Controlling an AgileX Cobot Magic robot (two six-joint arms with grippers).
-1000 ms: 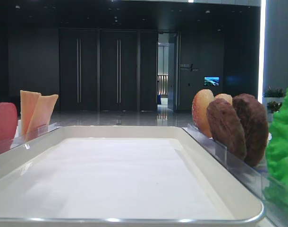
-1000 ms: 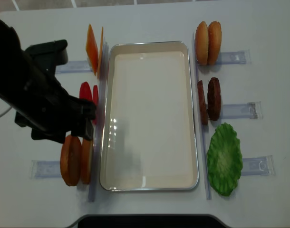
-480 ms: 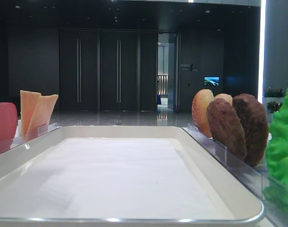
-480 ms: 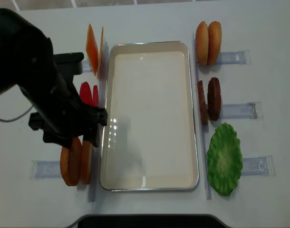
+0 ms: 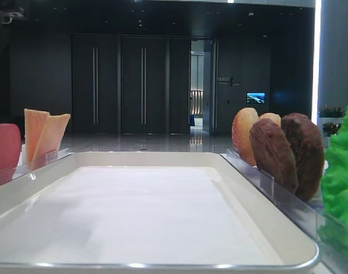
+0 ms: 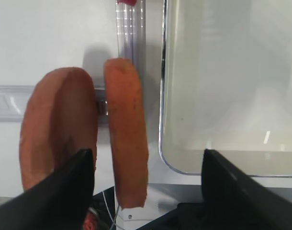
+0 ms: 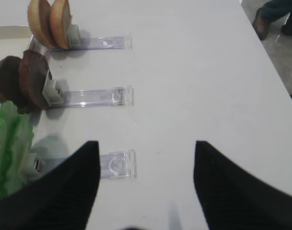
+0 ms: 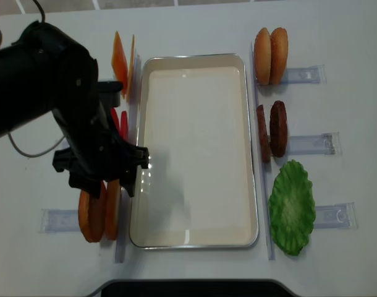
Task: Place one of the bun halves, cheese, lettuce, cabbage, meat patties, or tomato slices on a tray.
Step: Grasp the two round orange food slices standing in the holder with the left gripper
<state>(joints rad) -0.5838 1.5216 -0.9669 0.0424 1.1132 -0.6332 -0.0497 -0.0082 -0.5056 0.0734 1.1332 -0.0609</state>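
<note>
Over bun halves (image 6: 84, 134): left gripper (image 8: 106, 181), jaws wide, nothing held.
Overhead view: lettuce (image 8: 292, 207) beside tray (image 8: 194, 238).
Right wrist view: right gripper (image 7: 146, 184) spread wide over table (image 7: 194, 72).

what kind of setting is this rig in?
Likely a demo setup in an office lobby, not a kitchen: tall dark double doors and a small wall screen behind a white table with food pieces standing in clear racks around a white rectangular tray.

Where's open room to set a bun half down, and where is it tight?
The whole inside of the tray is bare liner. It's crowded along the tray's left rim: the left tool hangs open over the bun halves, with tomato slices and cheese close behind.
</note>
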